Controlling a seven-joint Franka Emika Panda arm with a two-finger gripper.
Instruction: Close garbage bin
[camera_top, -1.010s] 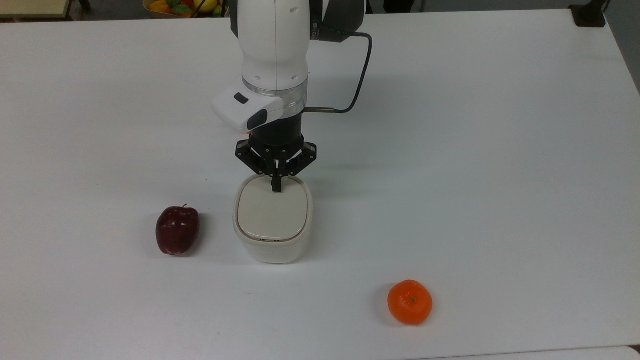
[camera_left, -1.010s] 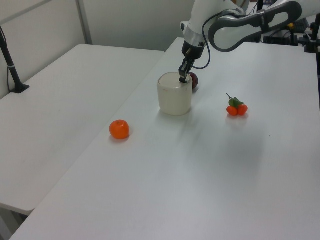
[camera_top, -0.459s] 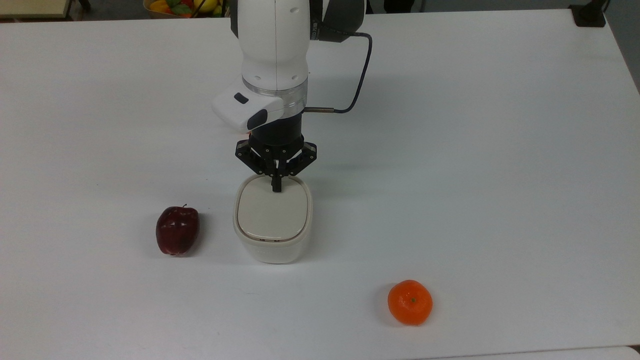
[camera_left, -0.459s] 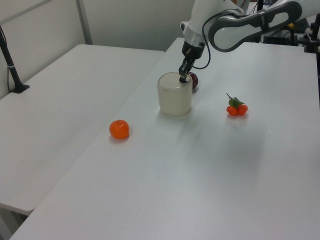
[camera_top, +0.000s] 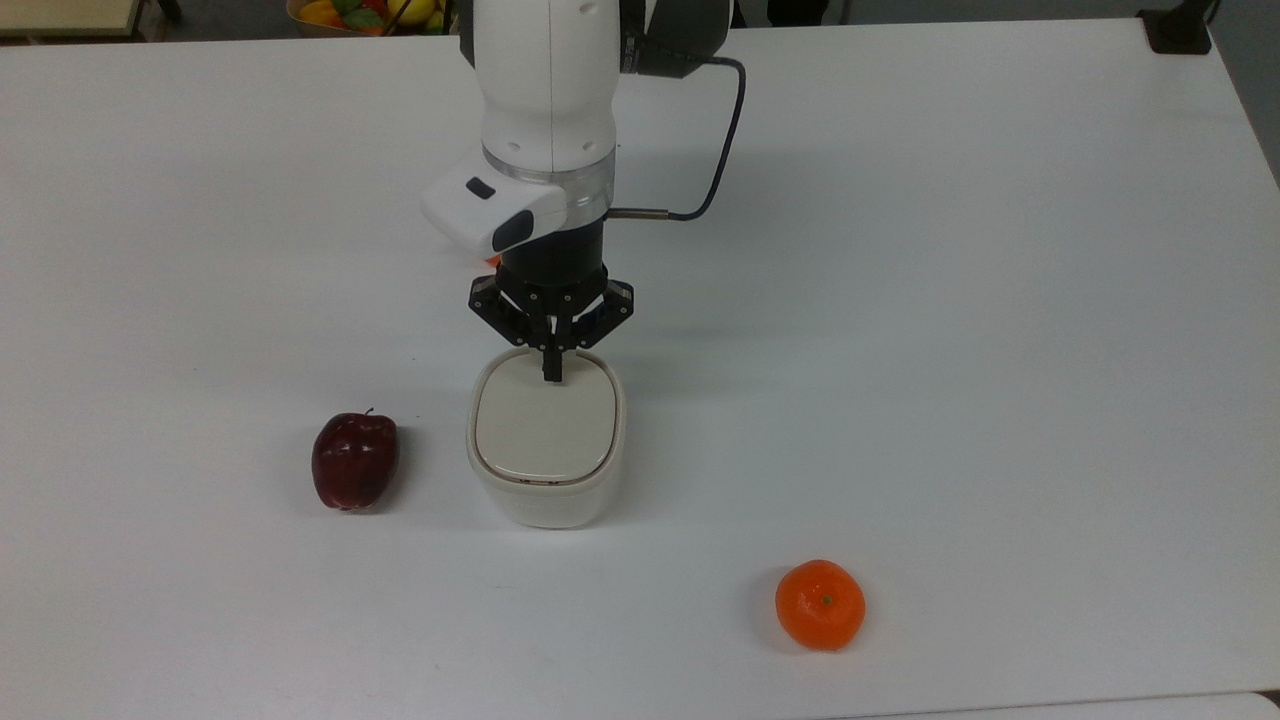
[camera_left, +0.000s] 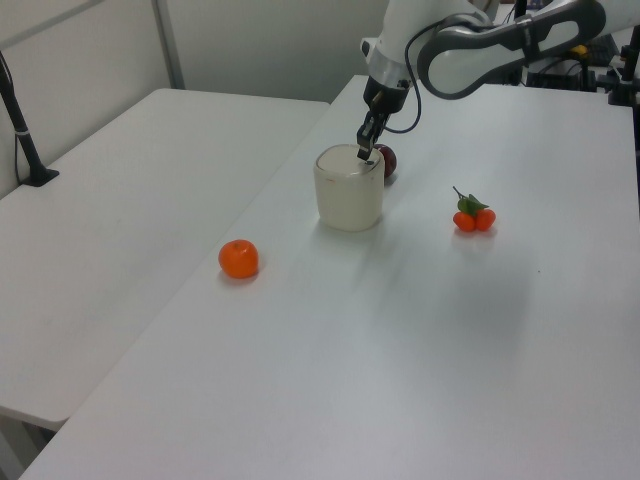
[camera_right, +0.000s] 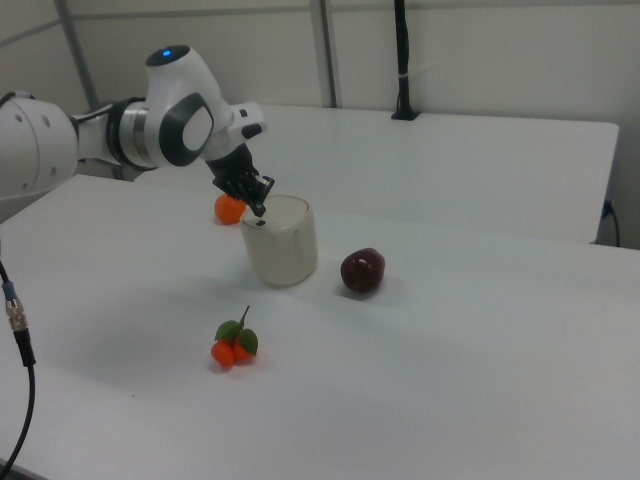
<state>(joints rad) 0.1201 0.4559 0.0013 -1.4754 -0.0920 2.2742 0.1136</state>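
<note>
tool (camera_top: 551, 375) over garbage bin (camera_top: 545, 450) lid's edge

White table (camera_top: 1000, 300): bin (camera_top: 545, 500), apple (camera_top: 354, 460), orange (camera_top: 820, 604).

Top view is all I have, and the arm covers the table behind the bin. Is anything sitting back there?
Observer: Yes. A small cluster of orange fruits with green leaves lies on the table, apart from the garbage bin, toward the left view's right.
Operator: Does the lid look raised from the side?
Observer: No. In the left view the lid sits level with the bin's rim, with no gap visible.
Operator: Is the gripper pressing on it or clear?
Observer: In the right view the gripper, shut, is at the lid's edge nearest the arm. I cannot tell whether it touches.
</note>
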